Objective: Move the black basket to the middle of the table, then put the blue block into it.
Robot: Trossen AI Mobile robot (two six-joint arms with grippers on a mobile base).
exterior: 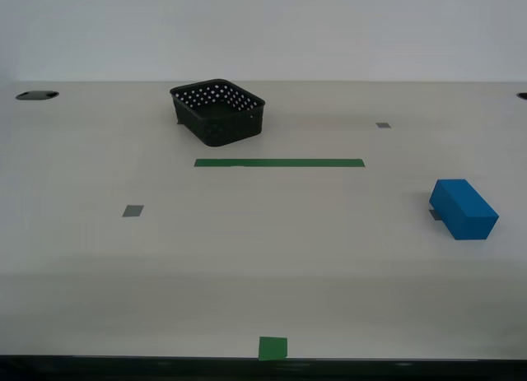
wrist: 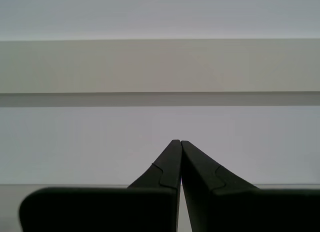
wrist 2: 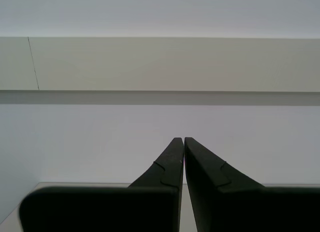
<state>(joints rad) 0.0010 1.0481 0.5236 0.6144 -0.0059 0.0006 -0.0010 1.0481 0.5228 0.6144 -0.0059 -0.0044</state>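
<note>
My first pincer [wrist: 179,142] has its jaws pressed together on nothing, and my second pincer [wrist 2: 180,139] is the same; both point at a bare wall, away from the tabletop [exterior: 263,274], and neither arm shows in the exterior view, so I cannot tell which is nearer. The black basket [exterior: 218,111] sits empty near the far edge, beyond the green tape strip [exterior: 279,162]. The blue block [exterior: 464,208] lies near the exterior view's right edge, well apart from the basket, its long axis running diagonally from the far edge toward the near right corner.
</note>
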